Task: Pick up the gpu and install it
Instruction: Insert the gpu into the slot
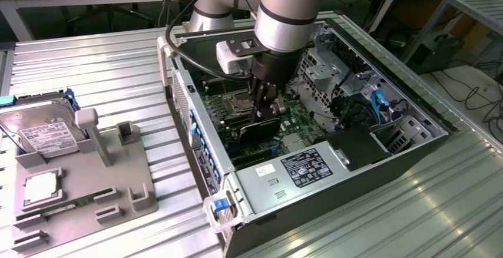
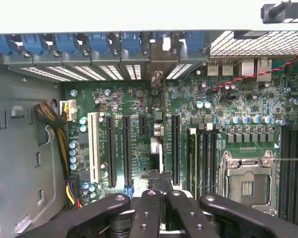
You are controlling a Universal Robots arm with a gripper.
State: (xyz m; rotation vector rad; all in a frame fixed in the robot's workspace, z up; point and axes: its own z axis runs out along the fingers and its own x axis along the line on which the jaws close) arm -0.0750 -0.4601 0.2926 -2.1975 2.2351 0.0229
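The gpu (image 1: 263, 129) is standing on edge inside the open computer case (image 1: 409, 113), poised over the green motherboard (image 1: 224, 125) near the middle of the case floor, and the gripper (image 1: 262, 106) is clenching it from above. In the wrist view the card (image 2: 156, 148) is appearing edge-on as a thin strip running between the long black expansion slots (image 2: 126, 151), its metal bracket end reaching the slot openings in the case's rear wall (image 2: 114, 69), and the black fingers (image 2: 148, 213) are pressing together around its near edge. The empty processor socket (image 2: 248, 183) is sitting just beside the slots, and a bundle of cables (image 2: 52, 116) is lying at the board's far edge. In the exterior view, the grey arm (image 1: 287, 10) is reaching down into the case from its upper rim, while the power supply (image 1: 295, 172) with its label is filling the case's near corner. On the ribbed metal table (image 1: 102, 63), well apart toward the exterior view's left, a grey holder tray (image 1: 118, 181) is carrying a hard drive (image 1: 43, 131) at its far end and a green memory stick (image 1: 67, 206) along its near edge.
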